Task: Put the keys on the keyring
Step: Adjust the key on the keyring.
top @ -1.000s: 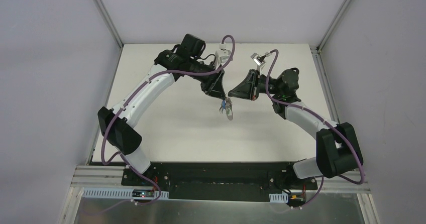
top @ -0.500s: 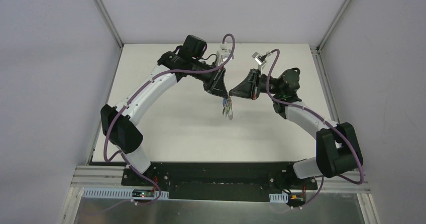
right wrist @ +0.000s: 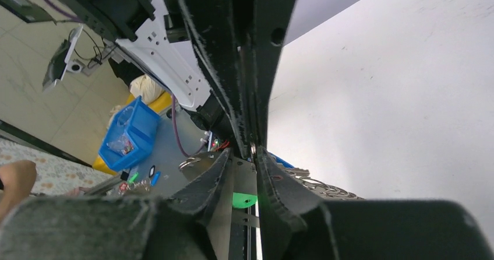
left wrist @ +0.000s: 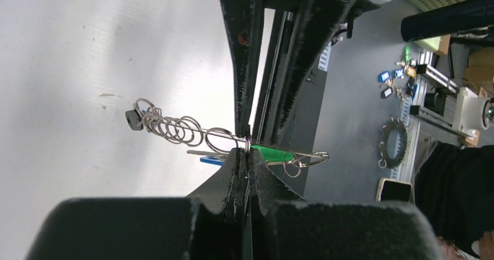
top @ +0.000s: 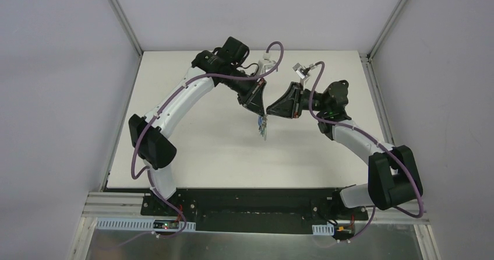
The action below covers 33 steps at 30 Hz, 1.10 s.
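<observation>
The keyring (top: 264, 127) hangs above the table between the two gripper tips. My left gripper (top: 260, 113) (left wrist: 247, 152) is shut on its thin wire loop. In the left wrist view a row of linked rings (left wrist: 175, 129) ends in a small black tag (left wrist: 133, 120). Just past the fingertips on the same loop are the green key (left wrist: 272, 153), the blue key (left wrist: 211, 160) and a small ring (left wrist: 294, 168). My right gripper (top: 268, 112) (right wrist: 243, 153) faces the left one tip to tip, its jaws slightly parted. The green key head (right wrist: 243, 200) shows in their gap, untouched.
The white table (top: 192, 149) lies below both arms, walled at the left, back and right. The black base rail (top: 250, 204) runs along its near edge. Off the table, a blue bin (right wrist: 129, 133) and spare key bunches (left wrist: 396, 76) lie nearby.
My left arm swung right and its jaws closed on the keyring wire. My right gripper's jaws went from shut to slightly parted. The hanging bunch barely shifted.
</observation>
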Each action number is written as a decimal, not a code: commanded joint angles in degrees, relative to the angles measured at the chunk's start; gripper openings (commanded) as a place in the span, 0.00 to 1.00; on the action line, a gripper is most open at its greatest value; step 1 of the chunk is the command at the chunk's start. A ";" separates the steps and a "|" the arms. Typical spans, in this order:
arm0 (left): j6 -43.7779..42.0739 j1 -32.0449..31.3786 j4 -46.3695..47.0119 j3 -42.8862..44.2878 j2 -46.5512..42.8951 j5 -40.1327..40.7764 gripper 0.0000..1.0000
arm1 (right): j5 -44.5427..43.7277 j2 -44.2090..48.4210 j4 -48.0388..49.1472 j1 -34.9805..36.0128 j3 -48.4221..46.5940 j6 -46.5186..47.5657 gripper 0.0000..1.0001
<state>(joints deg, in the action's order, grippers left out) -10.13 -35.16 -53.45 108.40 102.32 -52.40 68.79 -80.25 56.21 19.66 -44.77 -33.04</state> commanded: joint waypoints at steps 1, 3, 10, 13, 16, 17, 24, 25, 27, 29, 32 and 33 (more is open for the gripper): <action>-6.58 -1.64 -17.64 8.45 3.99 4.52 0.00 | 2.83 3.73 0.33 -0.24 0.17 5.05 0.26; -6.73 -2.28 -19.34 9.84 4.98 4.64 0.00 | 2.84 3.86 0.23 -0.20 0.28 5.29 0.29; -4.92 -3.05 -17.96 10.60 5.30 2.96 0.00 | 2.64 3.32 -5.48 1.92 0.30 9.79 0.32; -4.76 -3.33 -17.69 10.41 5.43 2.24 0.00 | 2.19 3.05 -8.82 2.75 0.04 12.70 0.32; -4.70 -3.41 -17.52 10.09 5.51 1.29 0.00 | 1.96 2.57 -11.20 3.42 -0.38 14.42 0.30; -4.74 -3.42 -17.45 10.01 5.52 1.23 0.00 | 2.08 2.43 -11.36 3.57 -0.40 14.48 0.29; -4.82 -3.43 -17.11 9.75 5.52 0.65 0.00 | 2.37 1.70 -11.56 4.27 -0.72 14.67 0.19; -4.80 -3.41 -17.04 9.61 5.56 0.64 0.00 | 2.46 1.56 -11.56 4.37 -0.83 14.60 0.16; -4.85 -3.45 -16.93 9.38 5.57 0.71 0.00 | 2.69 1.37 -11.56 4.49 -1.09 14.42 0.10; -4.81 -3.51 -16.78 9.30 5.61 0.70 0.00 | 2.81 1.18 -11.56 4.72 -1.39 14.10 0.02; -4.86 -3.44 -16.68 9.21 5.65 0.68 0.00 | 2.81 1.06 -11.49 4.77 -1.85 13.29 0.00; -5.02 -3.43 -16.54 9.13 5.61 0.62 0.00 | 2.53 1.12 -11.47 4.76 -2.01 12.93 0.00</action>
<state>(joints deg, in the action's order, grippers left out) -14.57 -37.93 -69.87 116.25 108.49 -49.15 70.17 -78.83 43.20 23.88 -44.42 -19.99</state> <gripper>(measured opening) 0.014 0.007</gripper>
